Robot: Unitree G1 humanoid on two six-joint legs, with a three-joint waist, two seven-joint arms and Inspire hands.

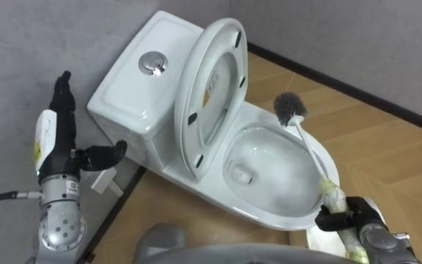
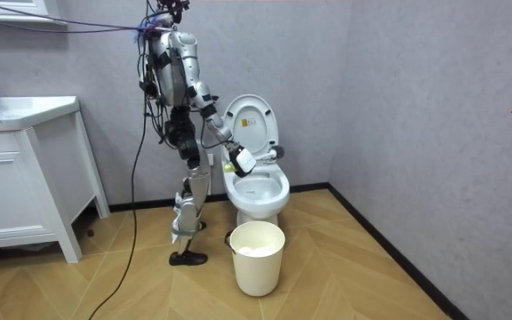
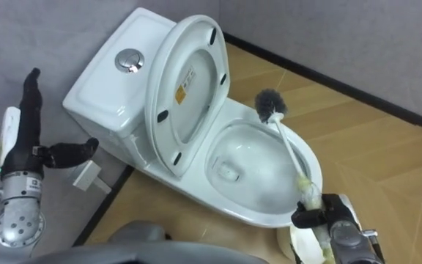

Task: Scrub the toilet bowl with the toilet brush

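Standing at the white ceramic toilet (image 1: 249,208), lid up, the robot grips the grey-bristled, white-handled brush (image 1: 290,108) in its curled right hand (image 1: 346,218), bristles above the bowl's far rim, scrubbing apparently not begun, while its straight-fingered left hand (image 1: 58,139) holds nothing.

The right hand (image 1: 354,214) grips the brush (image 1: 308,147) (bristles by the rim) over the toilet (image 1: 266,214).
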